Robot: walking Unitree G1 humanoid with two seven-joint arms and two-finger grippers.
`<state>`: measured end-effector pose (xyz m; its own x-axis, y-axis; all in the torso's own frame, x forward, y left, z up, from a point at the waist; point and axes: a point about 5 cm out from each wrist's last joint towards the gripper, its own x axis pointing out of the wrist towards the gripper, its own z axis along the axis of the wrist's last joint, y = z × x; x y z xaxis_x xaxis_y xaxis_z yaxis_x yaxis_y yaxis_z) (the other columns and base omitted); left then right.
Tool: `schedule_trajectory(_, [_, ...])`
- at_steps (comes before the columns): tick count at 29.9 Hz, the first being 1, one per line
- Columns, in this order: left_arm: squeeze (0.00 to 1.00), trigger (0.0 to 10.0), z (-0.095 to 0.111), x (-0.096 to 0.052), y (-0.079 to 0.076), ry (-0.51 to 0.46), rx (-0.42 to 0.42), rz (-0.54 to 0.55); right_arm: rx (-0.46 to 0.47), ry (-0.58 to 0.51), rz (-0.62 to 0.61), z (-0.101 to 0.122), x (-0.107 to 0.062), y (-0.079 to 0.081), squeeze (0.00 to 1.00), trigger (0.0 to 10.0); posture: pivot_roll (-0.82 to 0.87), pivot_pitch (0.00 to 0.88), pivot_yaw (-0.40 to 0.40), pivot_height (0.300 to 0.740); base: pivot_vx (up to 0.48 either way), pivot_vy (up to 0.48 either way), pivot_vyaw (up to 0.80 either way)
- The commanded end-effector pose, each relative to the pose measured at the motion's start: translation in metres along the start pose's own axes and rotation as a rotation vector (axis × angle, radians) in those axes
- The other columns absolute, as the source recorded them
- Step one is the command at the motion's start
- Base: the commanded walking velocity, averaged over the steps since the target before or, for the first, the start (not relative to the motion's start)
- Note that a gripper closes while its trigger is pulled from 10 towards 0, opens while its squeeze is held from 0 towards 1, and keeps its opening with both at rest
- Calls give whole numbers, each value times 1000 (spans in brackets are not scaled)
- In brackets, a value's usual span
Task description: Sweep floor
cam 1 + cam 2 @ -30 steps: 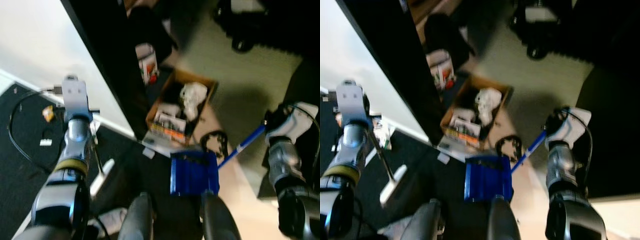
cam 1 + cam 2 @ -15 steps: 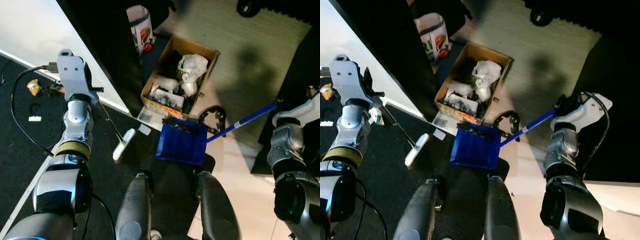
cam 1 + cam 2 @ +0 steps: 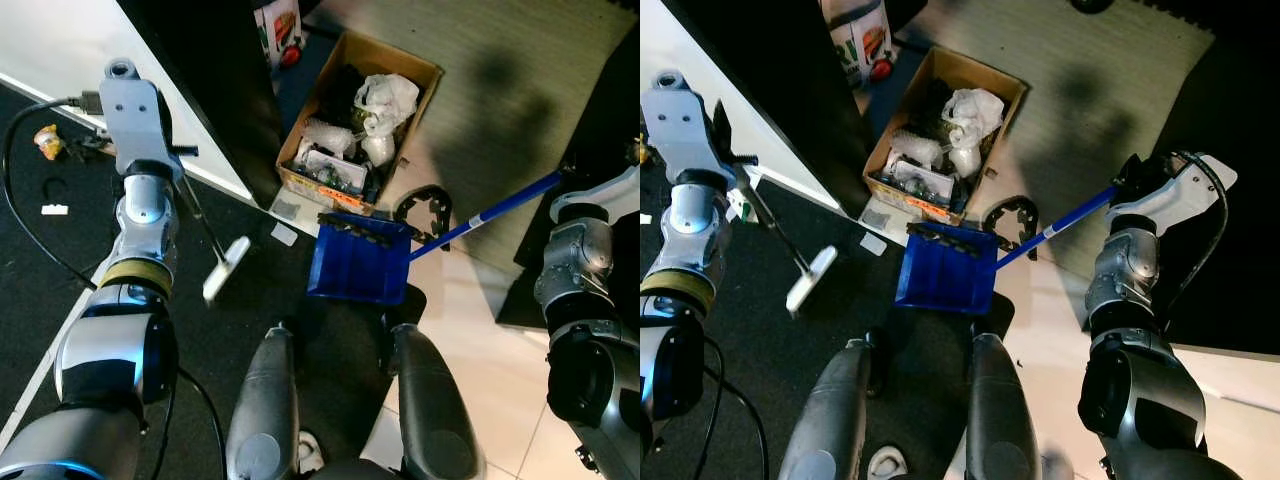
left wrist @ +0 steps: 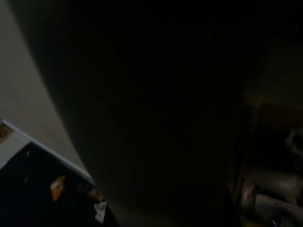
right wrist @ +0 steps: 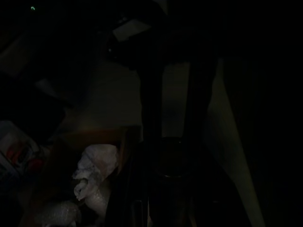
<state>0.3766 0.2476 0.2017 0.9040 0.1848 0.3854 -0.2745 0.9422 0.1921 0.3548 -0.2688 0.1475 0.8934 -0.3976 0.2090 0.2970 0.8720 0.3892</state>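
floor (image 3: pixel 470 330): two surfaces meet under the robot, a dark matte mat on its left and pale smooth tiles on its right, with a ribbed grey-beige rug further ahead.
dustpan (image 3: pixel 360 262): one, blue plastic, a flat square tray with a separate dark knobbly strip lying across its far side; it rests on the floor just ahead of the robot's legs, at the seam of mat and tile, just beside the cardboard box.
dustpan handle (image 3: pixel 490 214): one long straight blue rod with a white band near the pan, slanting up to the right arm.
broom (image 3: pixel 225 268): one, a thin dark stick ending in a small pale oblong head that lies on the dark mat, left of the dustpan and apart from it.
left gripper (image 3: pixel 728 155): at the top of the broom stick, beside the white wall base; the stick runs out from it, so it grips the broom, though the fingers are hidden behind the silver wrist block.
right gripper (image 3: pixel 1127 190): at the upper end of the blue handle, closed around it.
cardboard box (image 3: pixel 412 95): one, brown, open-topped, packed with crumpled white plastic and printed packets.
black ring (image 3: pixel 423 211): one, knobbly, lying on the floor between box and handle.
wrist views: very dark; the right one faintly shows the white plastic in the box.
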Motion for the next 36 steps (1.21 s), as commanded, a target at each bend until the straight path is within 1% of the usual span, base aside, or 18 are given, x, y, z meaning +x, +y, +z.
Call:
schedule_trajectory(1, [0,10000,13,4,10,-93,23,38,44,2,-3,-4,-3,1,0,10000,-92,515,-1,731,0,0,0])
schedule_trajectory(5, [0,10000,23,8,6,-152,20,49,43,-11,52,-1,-2,10,0,10000,-131,541,-10,731,0,0,0])
schedule_trajectory(10, [0,10000,28,12,-1,-164,13,54,26,-30,112,1,-4,16,0,10000,-169,554,-24,731,0,0,0])
schedule_trajectory(15, [0,10000,30,11,-39,-161,-17,-5,4,-68,205,4,-14,26,0,10000,-229,568,-34,731,0,0,0])
schedule_trajectory(19, [0,10000,30,11,-43,-160,-20,-7,3,-72,214,4,-16,28,0,10000,-229,568,-34,731,0,0,0])
schedule_trajectory(22, [0,10000,32,9,-59,-157,-43,-32,-3,-90,239,5,-24,34,0,10000,-295,565,-27,731,0,0,0])
schedule_trajectory(23, [0,10000,32,9,-59,-157,-43,-32,-3,-90,239,5,-24,34,0,10000,-295,565,-27,731,0,0,0])
schedule_trajectory(25, [0,10000,37,6,-84,-147,-110,-76,-3,-101,245,7,-31,34,0,10000,-298,565,-24,731,0,0,0])
schedule_trajectory(26, [0,10000,42,3,-103,-148,-169,-124,-5,-97,237,6,-33,31,0,10000,-285,575,-21,731,0,0,0])
schedule_trajectory(27, [0,10000,42,3,-103,-148,-169,-124,-5,-97,237,6,-33,31,0,10000,-285,575,-21,731,0,0,0])
schedule_trajectory(28, [0,10000,48,-1,-122,-145,-228,-176,-10,-91,228,5,-34,28,0,10000,-269,580,-17,731,0,0,0])
schedule_trajectory(30, [0,10000,55,-7,-145,-142,-301,-246,-16,-82,217,4,-35,23,0,10000,-250,577,-6,731,0,0,0])
schedule_trajectory(31, [0,10000,55,-7,-145,-142,-301,-246,-16,-82,217,4,-35,23,0,10000,-250,577,-6,731,0,0,0])
schedule_trajectory(32, [0,10000,61,-12,-159,-154,-338,-299,-28,-78,203,3,-36,20,0,10000,-239,568,-1,731,0,0,0])
schedule_trajectory(33, [0,10000,75,-29,-192,-187,-440,-417,-55,-56,137,1,-38,11,0,10000,-218,544,4,731,0,0,0])
schedule_trajectory(34, [0,10000,75,-29,-192,-187,-440,-417,-55,-56,137,1,-38,11,0,10000,-218,544,4,731,0,0,0])
schedule_trajectory(35, [0,10000,85,-46,-217,-202,-520,-510,-89,-2,32,-5,-39,1,0,10000,-204,530,12,731,0,0,0])
schedule_trajectory(36, [0,10000,87,-52,-225,-202,-544,-544,-99,34,-24,-9,-38,-4,0,10000,-195,525,20,731,0,0,0])
